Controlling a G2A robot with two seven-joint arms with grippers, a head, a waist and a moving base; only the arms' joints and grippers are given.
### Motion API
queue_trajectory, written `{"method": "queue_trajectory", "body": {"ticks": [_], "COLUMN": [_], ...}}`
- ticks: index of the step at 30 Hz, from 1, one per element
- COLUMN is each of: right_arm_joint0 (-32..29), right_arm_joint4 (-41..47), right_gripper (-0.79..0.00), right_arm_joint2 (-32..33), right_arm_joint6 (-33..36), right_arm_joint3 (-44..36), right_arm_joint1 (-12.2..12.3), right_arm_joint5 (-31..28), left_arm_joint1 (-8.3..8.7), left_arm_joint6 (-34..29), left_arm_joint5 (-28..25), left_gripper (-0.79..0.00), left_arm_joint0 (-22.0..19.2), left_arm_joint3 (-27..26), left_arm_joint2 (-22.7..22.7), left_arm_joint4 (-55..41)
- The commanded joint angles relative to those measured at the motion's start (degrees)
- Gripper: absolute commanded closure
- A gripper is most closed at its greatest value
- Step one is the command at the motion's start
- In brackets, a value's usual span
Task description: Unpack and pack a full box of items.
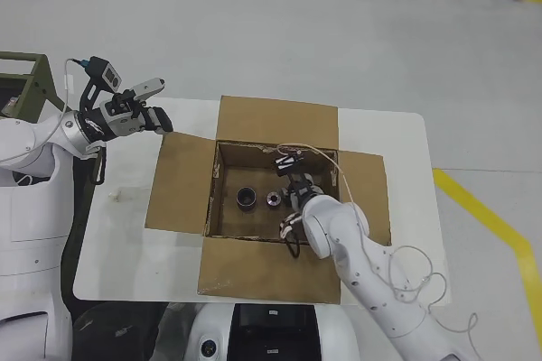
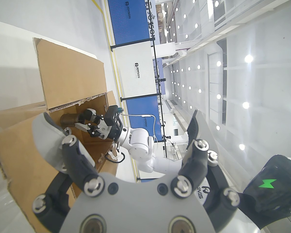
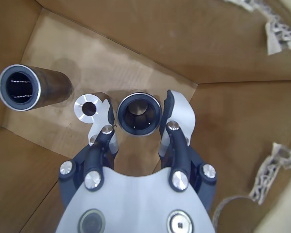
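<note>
The box sits open in the middle of the white tabletop, with all four flaps folded out flat and torn corrugated edges at its corners. Three metal cylinders stand upright in a row on the box floor. A dark tube with a black-lined bore stands toward the box's left side. Just beside it is a shorter, bright silver sleeve with a small hole. Next to that is a black-rimmed bush.

The right hand is down inside the box, straddling the bush. Its fingers are parted to about the bush's width. One pad looks to be against the rim, and a sliver of cardboard shows by the other, so it brackets the bush without clearly clamping it. The back of one finger touches or nearly touches the sleeve.

The left hand is outside the box, raised above the tabletop near the box's far left flap. It is spread wide and holds nothing. Behind it the robot's white body bears small lettering, and a black housing beside it shows a green bolt mark.

Beyond the box, blue and white panels each carry a logo and a line of print. A yellow floor line runs past the box's right side.
</note>
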Motion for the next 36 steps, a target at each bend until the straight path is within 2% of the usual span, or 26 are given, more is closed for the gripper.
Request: {"method": "queue_trajectory", "body": {"ticks": [1, 8, 12, 14, 16, 19, 23, 26, 30, 32, 36], "right_arm_joint0": [-0.95, -5.83, -9.05, -10.55, -11.91, -13.63, -15.57, -16.94, -18.82, -19.81, -22.01], "right_arm_joint4": [-0.11, 1.86, 5.35, 8.99, 12.60, 16.52, 19.41, 23.69, 31.29, 35.51, 43.25], "right_gripper": [-0.431, -0.406, -0.459, -0.505, -0.517, -0.505, -0.449, -0.443, -0.486, -0.570, -0.606], "right_arm_joint2": [0.60, 3.21, 5.13, 6.58, 8.67, 11.58, 14.45, 17.56, 23.82, 27.89, 35.20], "right_arm_joint6": [-0.05, 0.72, 1.21, 2.23, 3.30, 4.12, 4.05, 3.57, 3.16, 2.24, 2.14], "right_arm_joint3": [-2.24, -12.27, -17.74, -20.35, -22.90, -25.92, -28.62, -30.35, -31.70, -31.99, -32.58], "right_arm_joint1": [0.12, 0.82, 1.25, 1.42, 1.61, 1.96, 2.36, 2.65, 3.16, 3.36, 3.92], "right_arm_joint5": [-0.27, -3.64, -5.72, -6.55, -6.53, -6.98, -7.02, -7.38, -8.61, -7.92, -9.08], "left_arm_joint1": [0.00, 0.00, 0.00, 0.00, 0.00, 0.00, 0.00, 0.00, 0.00, 0.00, 0.00], "left_arm_joint6": [0.00, 0.00, 0.00, 0.00, 0.00, 0.00, 0.00, 0.00, 0.00, 0.00, 0.00], "left_arm_joint5": [0.00, 0.00, 0.00, 0.00, 0.00, 0.00, 0.00, 0.00, 0.00, 0.00, 0.00], "left_gripper": [-0.785, -0.785, -0.785, -0.785, -0.785, -0.785, -0.785, -0.785, -0.785, -0.785, -0.785], "left_arm_joint0": [0.00, 0.00, 0.00, 0.00, 0.00, 0.00, 0.00, 0.00, 0.00, 0.00, 0.00], "left_arm_joint3": [0.00, 0.00, 0.00, 0.00, 0.00, 0.00, 0.00, 0.00, 0.00, 0.00, 0.00], "left_arm_joint2": [0.00, 0.00, 0.00, 0.00, 0.00, 0.00, 0.00, 0.00, 0.00, 0.00, 0.00], "left_arm_joint4": [0.00, 0.00, 0.00, 0.00, 0.00, 0.00, 0.00, 0.00, 0.00, 0.00, 0.00]}}
